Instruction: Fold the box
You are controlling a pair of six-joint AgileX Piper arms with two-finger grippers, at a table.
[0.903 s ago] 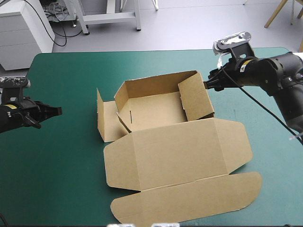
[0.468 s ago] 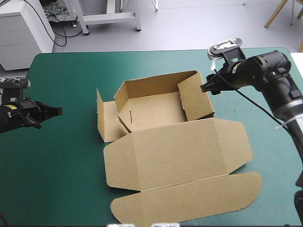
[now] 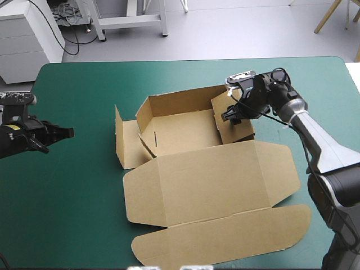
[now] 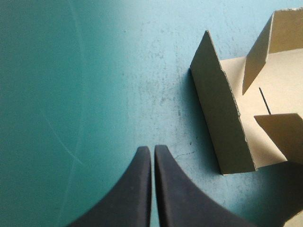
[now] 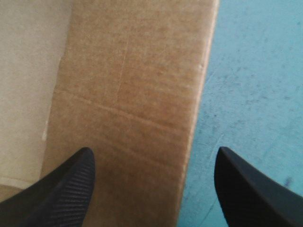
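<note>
The brown box sits mid-table with its back and side walls raised. Its lid lies flat toward the front edge. My right gripper hovers over the box's right wall flap, fingers open. In the right wrist view the right gripper straddles that flap, with teal-green cover beside one finger. My left gripper stays near the table's left edge, shut and empty. In the left wrist view the left gripper points at bare cover left of the box's upright left flap, well apart from it.
The lid's outer tuck panel reaches nearly to the table's front edge. A band of teal-green cover separates the left gripper from the box. The right arm's forearm crosses the table's right side.
The right arm has swung in from outside the box's right wall, bringing its gripper over the right wall flap. The left arm and the box have not moved.
</note>
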